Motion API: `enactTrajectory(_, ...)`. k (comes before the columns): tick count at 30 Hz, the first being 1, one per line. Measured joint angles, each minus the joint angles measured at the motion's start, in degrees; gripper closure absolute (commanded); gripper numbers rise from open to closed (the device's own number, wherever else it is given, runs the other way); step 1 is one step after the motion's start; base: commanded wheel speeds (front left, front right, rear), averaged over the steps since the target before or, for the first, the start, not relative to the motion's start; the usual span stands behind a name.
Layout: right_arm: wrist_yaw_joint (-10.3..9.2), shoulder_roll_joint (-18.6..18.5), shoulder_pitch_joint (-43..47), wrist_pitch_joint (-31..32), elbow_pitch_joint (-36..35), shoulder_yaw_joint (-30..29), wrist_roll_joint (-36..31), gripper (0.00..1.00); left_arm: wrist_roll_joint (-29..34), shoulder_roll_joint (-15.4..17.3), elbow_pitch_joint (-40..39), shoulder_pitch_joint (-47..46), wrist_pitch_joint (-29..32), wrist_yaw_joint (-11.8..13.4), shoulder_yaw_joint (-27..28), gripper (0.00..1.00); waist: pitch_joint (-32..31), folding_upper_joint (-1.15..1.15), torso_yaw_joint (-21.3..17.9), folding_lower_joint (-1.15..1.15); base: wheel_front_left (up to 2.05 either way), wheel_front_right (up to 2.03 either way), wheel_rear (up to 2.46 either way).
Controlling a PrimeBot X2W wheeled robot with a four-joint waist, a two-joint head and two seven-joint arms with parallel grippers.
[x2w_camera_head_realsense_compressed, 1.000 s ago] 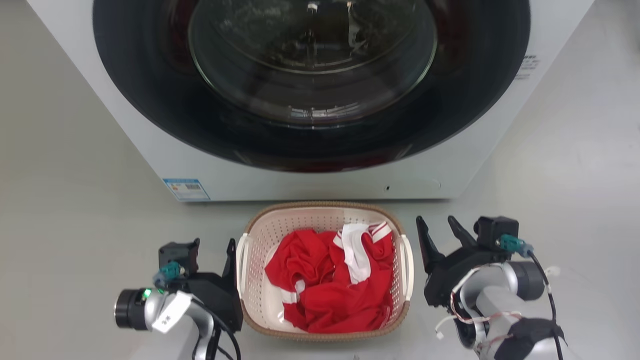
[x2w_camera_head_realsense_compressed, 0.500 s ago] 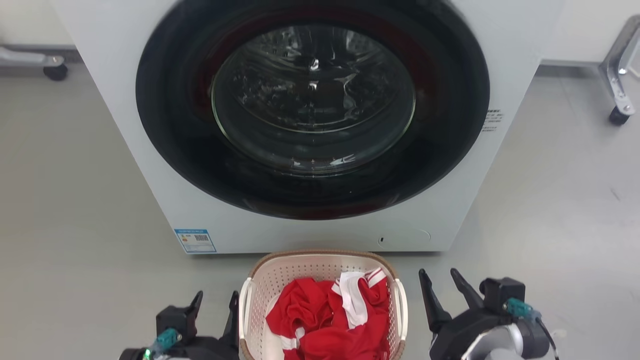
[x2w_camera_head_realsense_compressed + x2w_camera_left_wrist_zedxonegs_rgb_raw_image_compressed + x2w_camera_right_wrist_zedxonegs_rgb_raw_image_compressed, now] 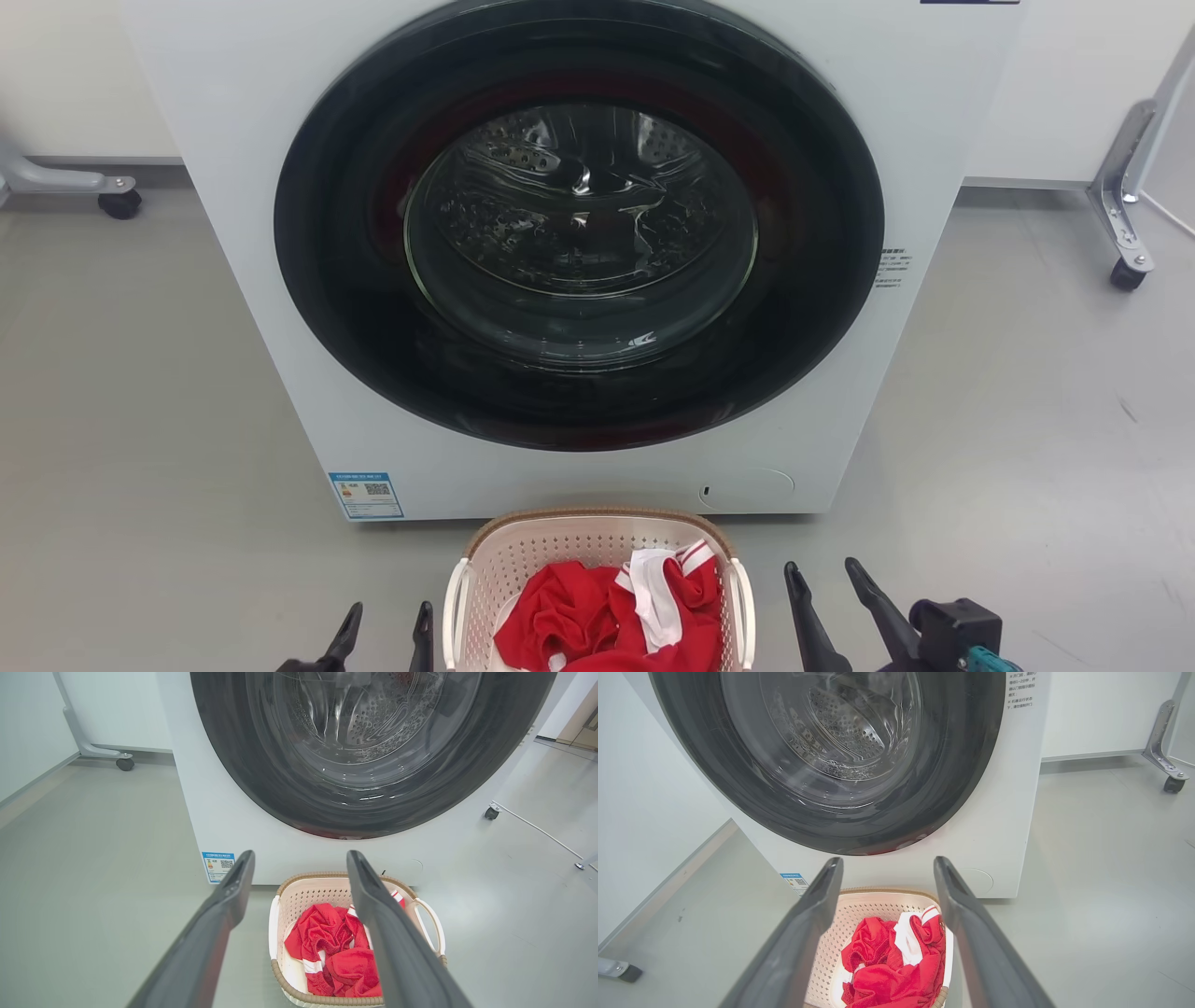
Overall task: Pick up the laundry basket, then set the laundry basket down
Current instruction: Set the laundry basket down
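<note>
Laundry basket (image 3: 597, 514) sat on the grey floor (image 3: 140, 420) right in front of the washing machine (image 3: 233, 280), its far rim near the machine's base, with red and white clothes (image 3: 579, 621) heaped inside. The left gripper (image 3: 390, 611) stood just beside the left handle (image 3: 455, 597), and the right gripper (image 3: 822, 569) stood a little farther off the right handle (image 3: 744, 602). Both had their fingers spread and held nothing. That flanking pose seemed suited to a lift from both sides. The machine's round glass door (image 3: 579, 224) looked shut. Pale walls and a wheeled metal frame (image 3: 1125, 233) stood behind.
</note>
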Motion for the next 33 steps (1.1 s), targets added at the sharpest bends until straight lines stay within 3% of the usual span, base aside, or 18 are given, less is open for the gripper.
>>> enactTrajectory(12, -0.07, -0.02, 6.10, 0.00, -7.94, -5.98, -5.08, 0.00, 4.63, -1.18, -8.17, 5.66, 0.00, 0.00, 5.68, 0.00, -0.01, 0.01, -0.21, 0.01, 0.00, 0.00, 0.00)
enactTrajectory(33, -0.08, 2.92, 10.05, 0.00, -12.99, -12.54, -12.16, 0.00, 10.56, -3.10, -14.22, 8.22, 0.00, 0.00, 8.96, 0.00, 1.06, 0.01, -0.94, 0.01, 0.00, 0.00, 0.00)
